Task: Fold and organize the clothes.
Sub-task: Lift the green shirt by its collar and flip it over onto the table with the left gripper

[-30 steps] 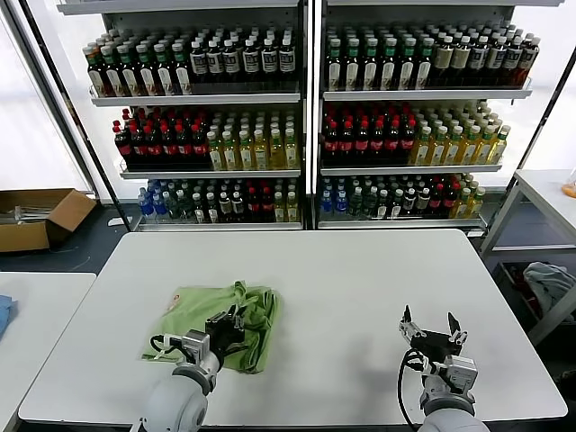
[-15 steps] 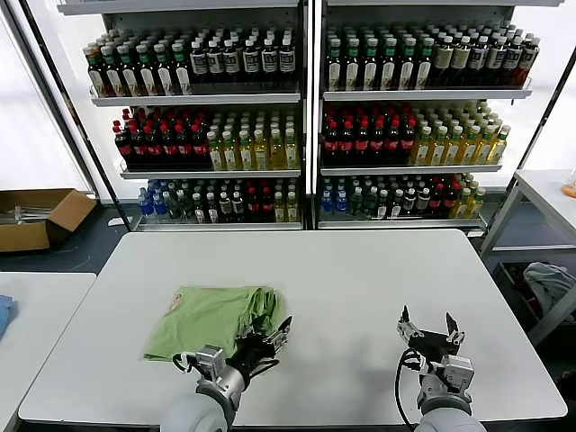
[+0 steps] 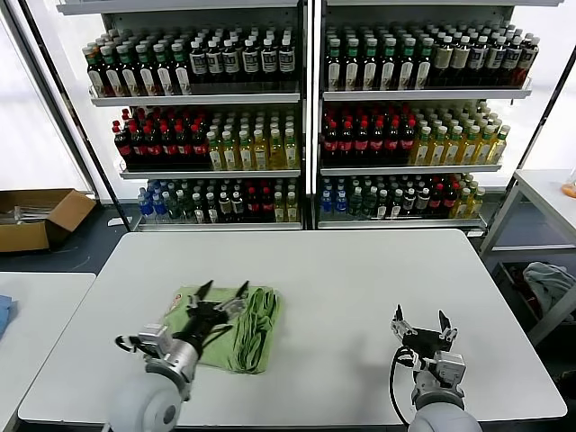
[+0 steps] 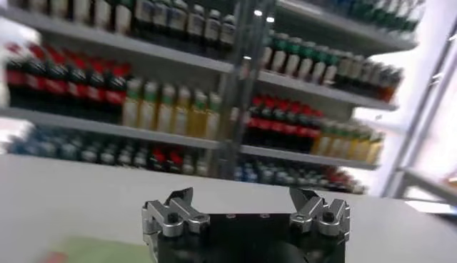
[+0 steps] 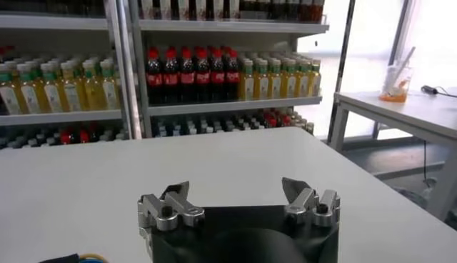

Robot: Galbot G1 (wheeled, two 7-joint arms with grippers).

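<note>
The light green shirt (image 3: 245,326) lies folded on the white table (image 3: 360,288), left of the middle, with a bunched edge along its right side. My left gripper (image 3: 223,293) is open and empty, well above the shirt. In the left wrist view the open left gripper (image 4: 243,204) points at the shelves, and a green corner of the shirt (image 4: 93,251) shows below it. My right gripper (image 3: 418,322) is open and empty near the table's front right; it also shows in the right wrist view (image 5: 235,193).
Shelves of bottles (image 3: 306,117) stand behind the table. A cardboard box (image 3: 36,216) sits on the floor at the far left. A second table (image 3: 36,306) is at the left and another table (image 3: 549,193) at the right, with a grey-blue cloth bundle (image 3: 547,283) below it.
My left gripper has swung from the shirt's right front edge up and left over the shirt. The shirt's right side is now bunched more. The right gripper has barely moved.
</note>
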